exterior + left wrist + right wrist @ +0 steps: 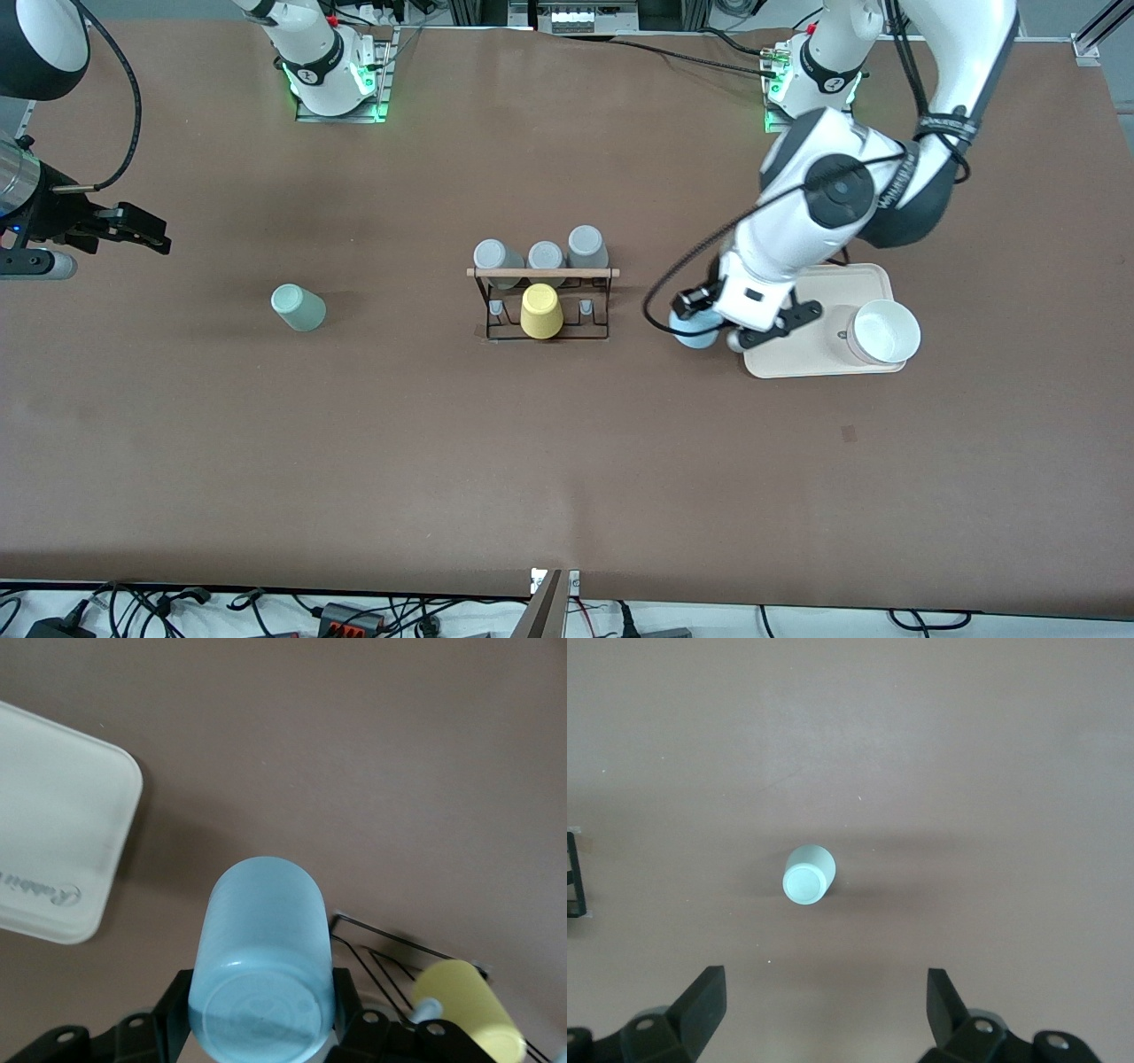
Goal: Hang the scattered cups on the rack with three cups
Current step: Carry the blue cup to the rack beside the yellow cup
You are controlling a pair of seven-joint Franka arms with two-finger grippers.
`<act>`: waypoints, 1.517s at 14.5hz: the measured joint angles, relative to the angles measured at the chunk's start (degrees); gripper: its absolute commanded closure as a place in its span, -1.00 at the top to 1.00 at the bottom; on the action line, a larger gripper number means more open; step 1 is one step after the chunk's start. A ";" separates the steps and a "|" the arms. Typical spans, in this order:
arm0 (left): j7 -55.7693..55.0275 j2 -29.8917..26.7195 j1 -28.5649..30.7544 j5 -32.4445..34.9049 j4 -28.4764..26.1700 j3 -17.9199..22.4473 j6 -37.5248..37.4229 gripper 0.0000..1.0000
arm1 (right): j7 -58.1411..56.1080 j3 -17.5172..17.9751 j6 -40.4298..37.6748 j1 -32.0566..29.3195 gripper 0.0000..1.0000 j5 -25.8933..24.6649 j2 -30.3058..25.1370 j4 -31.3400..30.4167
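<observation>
My left gripper (706, 324) is shut on the light blue cup (694, 334), bottom up, well over the table between the rack (542, 273) and the cream tray. In the left wrist view the cup (266, 939) fills the space between the fingers of my left gripper (261, 994). The pale mint cup (299, 307) stands upside down on the table toward the right arm's end. My right gripper (158, 234) is open and empty, up over the table near that end. In the right wrist view my right gripper (826, 980) has the mint cup (808, 875) ahead of it.
The rack carries a yellow cup (541, 311) and three grey cups (547, 257). The rack's wire base (390, 948) and yellow cup (465, 1005) show in the left wrist view. The cream tray (850, 283) holds a white mug (883, 333) toward the left arm's end.
</observation>
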 measured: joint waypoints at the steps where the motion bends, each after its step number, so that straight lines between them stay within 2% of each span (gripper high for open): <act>1: -2.24 1.23 -1.49 0.00 2.24 -0.05 -0.91 -0.09 | 0.00 0.00 0.07 0.00 1.00 -0.47 0.18 0.00; 3: -6.24 4.47 -4.73 0.00 6.56 -0.06 -1.86 -0.09 | 0.00 0.01 0.23 0.01 1.00 -1.28 0.54 0.00; 10: -14.51 13.56 -11.77 0.10 14.69 0.36 -2.04 -0.09 | 0.00 0.05 0.86 0.02 1.00 -1.42 0.69 0.00; 22: -17.14 19.22 -16.26 4.22 15.91 2.70 -2.06 -0.01 | 0.00 0.06 1.76 0.02 1.00 -1.43 1.06 0.00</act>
